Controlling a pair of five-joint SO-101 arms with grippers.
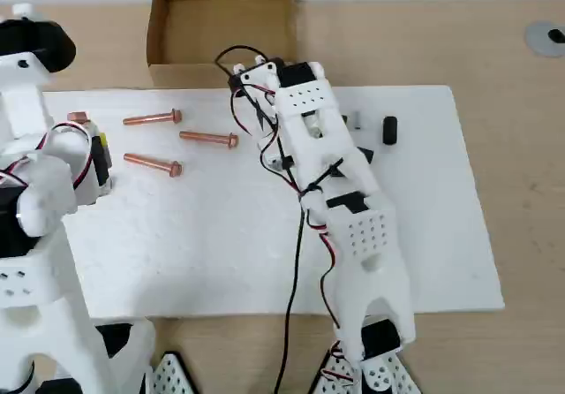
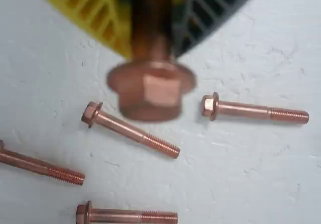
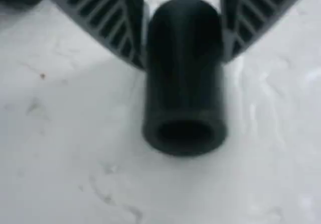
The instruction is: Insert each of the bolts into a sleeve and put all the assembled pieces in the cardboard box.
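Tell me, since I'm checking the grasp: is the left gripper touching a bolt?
Touching. The left wrist view shows the left gripper clamping the bolt on both sides of its shank.

4 bolts (image 2: 130,129) lie flat; copper bolt (image 2: 150,91) and black sleeve (image 3: 184,83) held.

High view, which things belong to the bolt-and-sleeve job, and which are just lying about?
Job: copper bolt in the left fingers; black sleeve in the right fingers; loose bolts; spare sleeve; cardboard box.
Lying about: white foam sheet; grey round disc at the far corner.

No legible text (anywhere visible)
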